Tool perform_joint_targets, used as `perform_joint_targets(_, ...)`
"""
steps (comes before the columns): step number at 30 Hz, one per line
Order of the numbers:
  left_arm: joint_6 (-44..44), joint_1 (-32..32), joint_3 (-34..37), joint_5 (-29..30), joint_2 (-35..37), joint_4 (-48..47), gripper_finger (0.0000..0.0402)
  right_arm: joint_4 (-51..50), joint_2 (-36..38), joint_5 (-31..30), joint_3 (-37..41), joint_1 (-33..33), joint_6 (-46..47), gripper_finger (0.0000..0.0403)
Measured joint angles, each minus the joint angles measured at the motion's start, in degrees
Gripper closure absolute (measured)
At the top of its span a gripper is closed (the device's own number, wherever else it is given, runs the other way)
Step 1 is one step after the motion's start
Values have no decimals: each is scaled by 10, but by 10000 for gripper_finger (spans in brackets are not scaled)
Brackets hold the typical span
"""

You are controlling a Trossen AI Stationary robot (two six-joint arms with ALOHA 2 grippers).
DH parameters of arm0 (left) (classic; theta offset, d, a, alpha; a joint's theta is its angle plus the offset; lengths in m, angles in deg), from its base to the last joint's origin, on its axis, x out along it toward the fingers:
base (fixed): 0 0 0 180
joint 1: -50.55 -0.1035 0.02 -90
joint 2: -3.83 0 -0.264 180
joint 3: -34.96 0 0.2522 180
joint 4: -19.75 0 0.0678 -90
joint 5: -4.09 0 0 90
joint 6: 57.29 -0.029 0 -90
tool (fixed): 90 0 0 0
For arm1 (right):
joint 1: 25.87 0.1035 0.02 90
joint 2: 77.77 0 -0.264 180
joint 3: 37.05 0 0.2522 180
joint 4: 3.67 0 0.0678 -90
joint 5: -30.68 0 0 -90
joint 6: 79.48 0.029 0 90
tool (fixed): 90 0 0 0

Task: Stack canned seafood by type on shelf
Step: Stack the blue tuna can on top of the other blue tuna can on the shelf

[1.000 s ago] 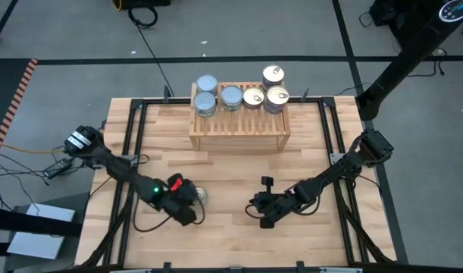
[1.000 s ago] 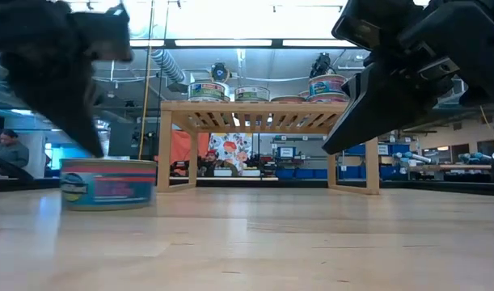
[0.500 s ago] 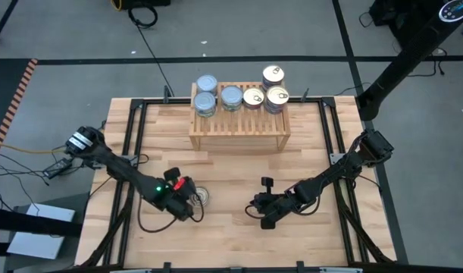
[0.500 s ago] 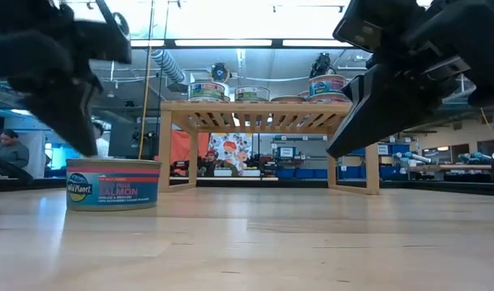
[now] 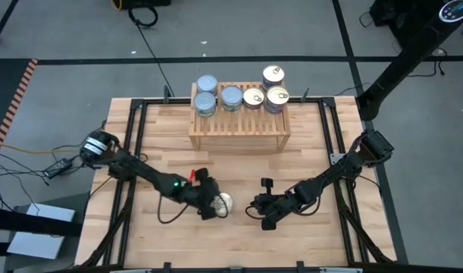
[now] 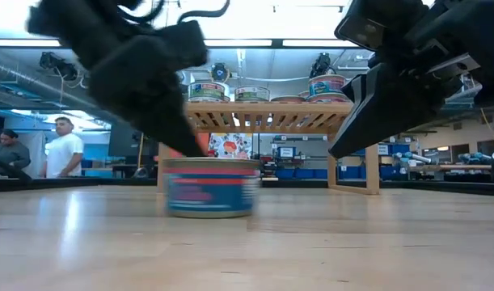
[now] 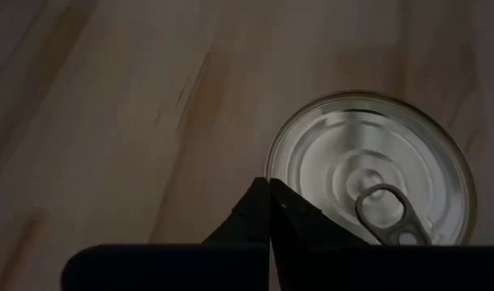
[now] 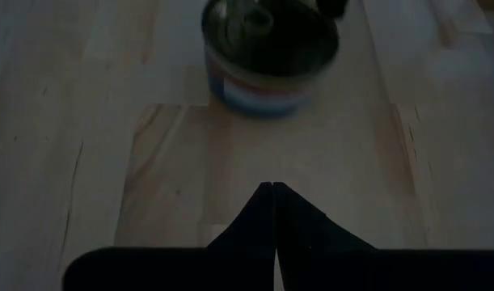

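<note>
I have the left gripper [image 5: 209, 206] pinched closed, empty, touching the loose tin [image 5: 223, 203] well in front of the shelf [image 5: 239, 121], the right gripper [image 5: 263, 214] closed beside that tin, so I'd nudge slowly, keeping contact low to avoid tipping it.

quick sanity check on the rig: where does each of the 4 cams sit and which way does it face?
High: overhead, straight down; both dark arms, wooden slatted shelf, left gripper beside the loose round metal tin.
Low: tabletop height, level toward the shelf; both arms enter from above.
Left wrist: past its shut fingers, down on the tin's pull-tab lid.
Right wrist: past the right gripper, shut, across planks to that tin.
Shared: every view shows that tin.
</note>
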Motion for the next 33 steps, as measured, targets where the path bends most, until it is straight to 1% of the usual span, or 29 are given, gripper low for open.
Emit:
perform_joint_targets(3,-48,-24,0,-19,-25,82,398,0,0,0,0,0,0,394)
perform_joint_targets(6,-83,-43,1,-36,-38,142,399,0,0,0,0,0,0,394)
perform_joint_targets(8,-98,-52,3,-62,-38,166,398,0,0,6,0,0,0,394)
perform_joint_targets(10,-118,-55,4,-75,-28,170,398,3,0,27,0,0,0,394)
perform_joint_targets(13,-160,-55,6,-58,-12,173,398,19,0,57,0,0,-13,394)
perform_joint_targets(15,-182,-63,19,-46,-13,185,398,31,0,71,0,0,-25,394)
perform_joint_targets(17,-186,-78,44,-52,-22,226,398,37,0,77,0,0,-30,395)
perform_joint_targets(21,-187,-102,100,-99,-33,361,398,45,0,81,0,0,-30,398)
perform_joint_targets(24,-186,-113,137,-122,-46,429,398,70,0,120,1,0,-39,398)
perform_joint_targets(27,-186,-116,150,-122,-64,480,398,105,-8,126,0,1,-53,398)
perform_joint_targets(29,-187,-115,151,-123,-85,504,398,106,-20,128,-1,-2,-60,398)
perform_joint_targets(33,-188,-115,145,-120,-136,564,398,100,-69,127,-18,-21,-60,398)
